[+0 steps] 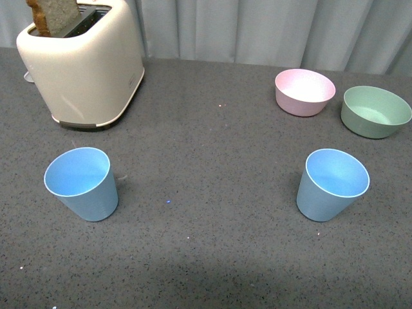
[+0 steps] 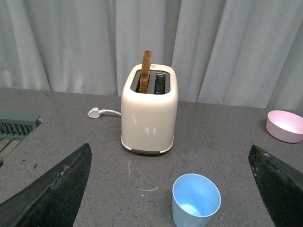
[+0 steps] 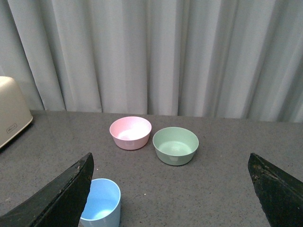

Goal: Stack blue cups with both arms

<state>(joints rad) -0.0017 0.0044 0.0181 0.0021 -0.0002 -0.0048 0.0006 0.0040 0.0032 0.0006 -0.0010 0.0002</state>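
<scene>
Left gripper (image 2: 169, 147) and right gripper (image 3: 170, 155) hanging spread wide, holding nothing.
Left blue cup (image 1: 82, 183) and right blue cup (image 1: 331, 185) standing upright, well apart, on grey table (image 1: 206, 129); behind them toaster (image 1: 84, 61) sitting far left, pink bowl (image 1: 304, 92) and green bowl (image 1: 375, 111) sitting side by side far right.

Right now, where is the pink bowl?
In the front view, the pink bowl sits far back on the right, just left of the green bowl and beyond the right-hand blue cup.
</scene>
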